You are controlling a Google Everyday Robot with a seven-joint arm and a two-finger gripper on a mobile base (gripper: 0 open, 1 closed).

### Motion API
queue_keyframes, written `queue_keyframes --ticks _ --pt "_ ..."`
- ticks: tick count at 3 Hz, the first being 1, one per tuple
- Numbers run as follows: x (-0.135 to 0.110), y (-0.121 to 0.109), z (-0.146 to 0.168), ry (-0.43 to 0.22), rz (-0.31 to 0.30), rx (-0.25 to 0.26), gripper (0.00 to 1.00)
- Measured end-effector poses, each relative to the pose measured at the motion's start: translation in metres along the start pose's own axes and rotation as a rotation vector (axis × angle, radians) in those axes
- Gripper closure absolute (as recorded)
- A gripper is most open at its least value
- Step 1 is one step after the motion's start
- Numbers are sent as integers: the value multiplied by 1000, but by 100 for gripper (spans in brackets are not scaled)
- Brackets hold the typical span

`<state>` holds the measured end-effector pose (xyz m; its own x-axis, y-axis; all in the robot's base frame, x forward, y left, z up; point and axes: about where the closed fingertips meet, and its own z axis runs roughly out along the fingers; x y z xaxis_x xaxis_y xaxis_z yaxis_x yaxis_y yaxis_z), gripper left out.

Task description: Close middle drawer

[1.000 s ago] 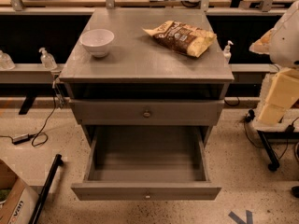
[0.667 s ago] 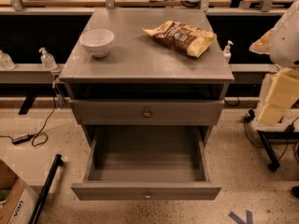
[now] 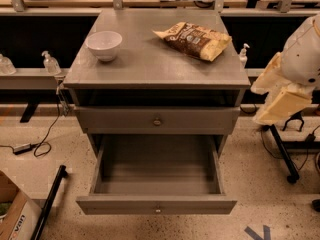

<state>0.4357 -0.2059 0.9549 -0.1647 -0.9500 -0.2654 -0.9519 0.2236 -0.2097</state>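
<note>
Okay, I'm looking down on the grey cabinet (image 3: 221,143). The middle drawer (image 3: 125,205) is pulled far out towards me, and I can see right down to its floor. The small round knob (image 3: 158,210) sits at the centre of its front. Above it the top drawer (image 3: 115,120) is nearly flush with the frame. On the counter (image 3: 150,71) I've got a white bowl (image 3: 104,44) at the back left and a chip bag (image 3: 194,39) lying flat at the back right, well apart. My gripper (image 3: 270,98) hangs off to the right of the cabinet, about level with the counter's front corner. It's well clear of the drawer, touching nothing. It's parted, about half open.
</note>
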Motion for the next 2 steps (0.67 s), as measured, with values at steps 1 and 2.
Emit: queue_keyframes --ticks 1,2 --pt "12 6 38 -56 -15 -54 73" --pt "22 12 87 -116 -39 -90 96"
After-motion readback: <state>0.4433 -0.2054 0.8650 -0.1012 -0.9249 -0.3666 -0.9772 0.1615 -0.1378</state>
